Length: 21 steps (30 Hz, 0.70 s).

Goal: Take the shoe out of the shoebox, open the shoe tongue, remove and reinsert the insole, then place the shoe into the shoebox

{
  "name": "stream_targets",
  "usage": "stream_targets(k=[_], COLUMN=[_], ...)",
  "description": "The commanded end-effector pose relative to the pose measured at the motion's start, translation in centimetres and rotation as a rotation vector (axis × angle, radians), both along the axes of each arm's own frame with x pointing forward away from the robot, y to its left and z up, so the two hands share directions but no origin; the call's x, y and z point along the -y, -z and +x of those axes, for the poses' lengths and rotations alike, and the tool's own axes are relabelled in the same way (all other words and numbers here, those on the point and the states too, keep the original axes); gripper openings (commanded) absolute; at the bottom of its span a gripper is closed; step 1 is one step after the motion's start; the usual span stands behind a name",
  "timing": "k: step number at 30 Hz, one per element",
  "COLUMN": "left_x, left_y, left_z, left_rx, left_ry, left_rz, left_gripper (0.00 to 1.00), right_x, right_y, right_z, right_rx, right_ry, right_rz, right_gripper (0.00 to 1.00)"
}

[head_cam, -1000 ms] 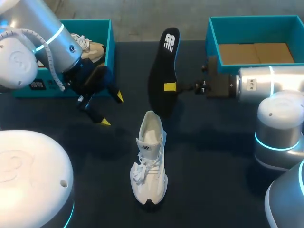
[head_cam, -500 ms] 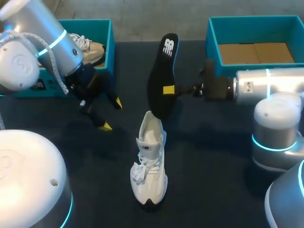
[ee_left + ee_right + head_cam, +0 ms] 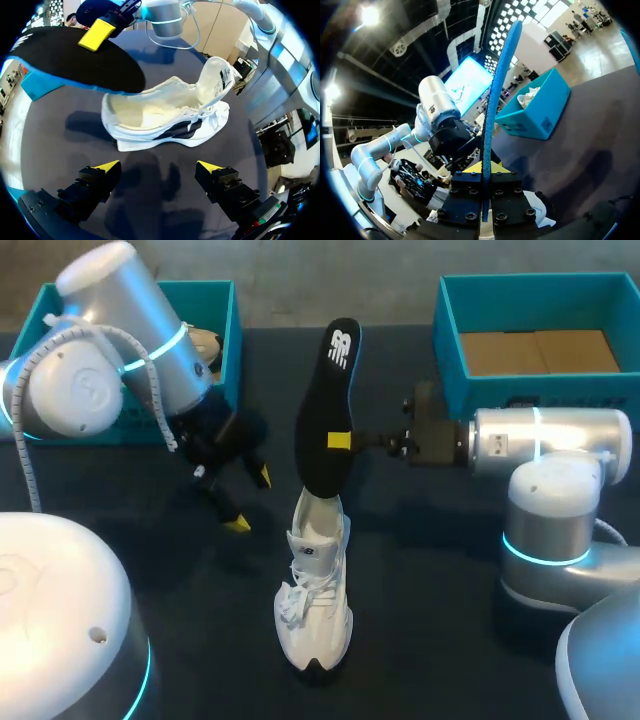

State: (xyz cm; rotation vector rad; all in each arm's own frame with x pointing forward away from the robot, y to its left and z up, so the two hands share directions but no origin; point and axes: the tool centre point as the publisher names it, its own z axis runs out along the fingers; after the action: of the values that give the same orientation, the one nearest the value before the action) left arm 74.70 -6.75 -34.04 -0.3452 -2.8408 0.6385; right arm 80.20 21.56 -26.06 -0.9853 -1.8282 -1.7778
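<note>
A white shoe (image 3: 313, 590) stands upright on the dark table (image 3: 450, 640) in the lower middle of the frame, toe toward the bottom edge. Above it, the right gripper (image 3: 339, 440), coming in from the right, is clamped on a black insole (image 3: 325, 390) held with its broad face up. The insole's lower end sits at the shoe's heel opening, perhaps just inside it. The left gripper (image 3: 250, 500) hangs at centre left with its yellow-tipped fingers spread and nothing between them. A teal shoebox (image 3: 232, 315) in the upper left holds another shoe (image 3: 205, 340). A second teal shoebox (image 3: 448, 335) sits in the upper right.
</note>
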Motion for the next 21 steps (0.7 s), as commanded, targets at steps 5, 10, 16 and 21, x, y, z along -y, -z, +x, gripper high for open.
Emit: stream_targets(k=[5, 10, 16, 21], left_x=[0.30, 0.30, 0.76, 1.03], left_y=[0.09, 0.09, 0.50, 0.88], left_z=[0.25, 0.25, 0.13, 0.03], left_rx=[-0.003, -0.003, -0.004, 0.002], left_ry=[0.003, 0.003, -0.053, -0.068], left_rz=[0.008, 0.008, 0.004, 0.016], left_gripper=[1.00, 1.00, 1.00, 1.00], right_x=[-0.42, -0.42, -0.99, -1.10], right_y=[0.53, 0.53, 0.88, 1.37], right_z=[-0.30, -0.30, -0.51, -0.63], right_rx=[0.008, 0.008, 0.052, 0.080], right_ry=[0.013, 0.013, 0.003, 0.000], right_rz=[0.015, 0.015, -0.015, 0.002], right_gripper=[0.00, 0.00, 0.00, 0.00])
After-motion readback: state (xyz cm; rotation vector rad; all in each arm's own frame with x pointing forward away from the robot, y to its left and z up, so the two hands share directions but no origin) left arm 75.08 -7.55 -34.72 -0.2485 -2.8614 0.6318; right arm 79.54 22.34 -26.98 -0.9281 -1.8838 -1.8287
